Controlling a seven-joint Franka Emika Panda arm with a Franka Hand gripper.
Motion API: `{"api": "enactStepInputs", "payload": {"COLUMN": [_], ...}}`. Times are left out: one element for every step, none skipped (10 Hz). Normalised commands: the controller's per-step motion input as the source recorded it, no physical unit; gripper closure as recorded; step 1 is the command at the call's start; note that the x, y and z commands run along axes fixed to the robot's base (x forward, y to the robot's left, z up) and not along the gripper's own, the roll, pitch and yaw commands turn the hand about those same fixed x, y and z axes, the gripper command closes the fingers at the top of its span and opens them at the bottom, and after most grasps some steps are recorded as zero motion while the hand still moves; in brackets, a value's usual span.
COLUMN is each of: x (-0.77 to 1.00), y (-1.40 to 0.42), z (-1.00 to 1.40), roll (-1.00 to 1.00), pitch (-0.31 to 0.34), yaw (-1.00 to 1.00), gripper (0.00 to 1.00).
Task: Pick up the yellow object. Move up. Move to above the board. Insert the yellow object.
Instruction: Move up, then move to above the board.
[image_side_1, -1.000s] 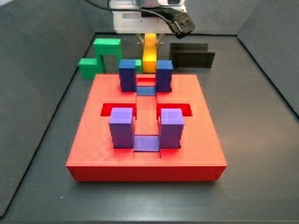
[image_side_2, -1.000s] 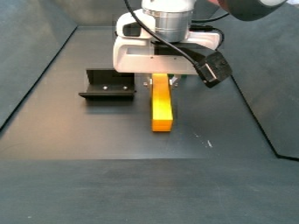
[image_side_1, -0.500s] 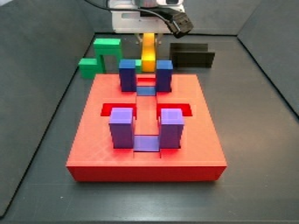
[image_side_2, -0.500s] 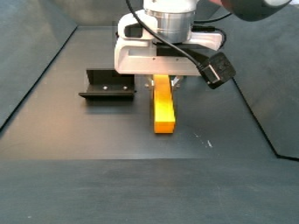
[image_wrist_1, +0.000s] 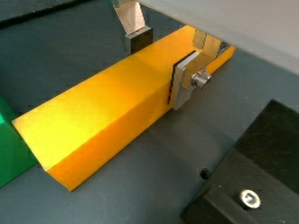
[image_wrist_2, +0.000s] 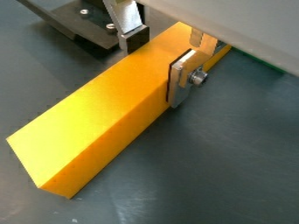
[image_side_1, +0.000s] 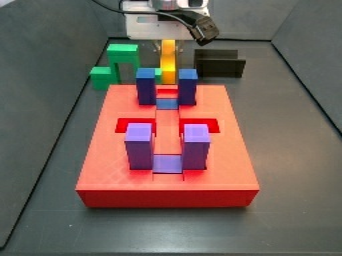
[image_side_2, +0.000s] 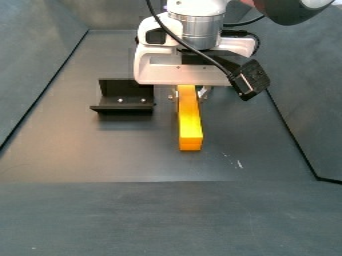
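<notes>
The yellow object (image_side_2: 191, 120) is a long orange-yellow bar behind the board. It also shows in both wrist views (image_wrist_1: 105, 114) (image_wrist_2: 100, 122). In a side view only its end (image_side_1: 171, 58) shows, beyond the blue posts. My gripper (image_side_2: 187, 88) is over the bar's middle. Its two silver fingers straddle the bar, and one pad (image_wrist_1: 181, 79) lies flat against the bar's side. The gripper (image_wrist_2: 156, 59) is shut on the bar. The red board (image_side_1: 107, 165) lies in front, with purple posts (image_side_1: 139, 148) near and blue posts (image_side_1: 147, 82) far.
The dark fixture (image_side_2: 123, 98) stands beside the bar, close to the gripper, and shows in both wrist views (image_wrist_2: 82, 26) (image_wrist_1: 251, 188). Green blocks (image_side_1: 120, 55) and a black block (image_side_1: 221, 63) sit behind the board. Dark walls enclose the floor.
The gripper and the yellow bar have shifted together by a small amount. Nothing else has moved.
</notes>
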Motion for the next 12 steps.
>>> {"api": "enactStepInputs", "payload": {"x": [0.07, 0.0, 0.02, 0.0, -0.01, -0.04, -0.02, 0.0, 0.0, 0.0, 0.0, 0.02], "y": [0.04, 0.03, 0.01, 0.0, 0.0, 0.0, -0.01, -0.01, -0.01, -0.01, -0.01, -0.01], "z": [0.84, 0.57, 0.27, 1.4, 1.4, 1.4, 1.4, 1.4, 1.4, 1.4, 0.9, 0.45], "roll": [0.01, 0.03, 0.07, 0.0, 0.0, 0.02, 0.08, 0.07, 0.03, 0.02, 0.03, 0.03], "pitch": [-0.02, 0.018, -0.001, 0.0, 0.034, 0.07, 0.029, 0.031, 0.056, 0.059, 0.064, 0.061], "yaw": [0.0, -0.01, 0.0, 0.0, 0.0, 0.0, 0.01, 0.01, 0.01, 0.0, 0.01, 0.01], "gripper": [1.0, 1.0, 1.0, 1.0, 1.0, 1.0, 1.0, 1.0, 1.0, 1.0, 1.0, 1.0]}}
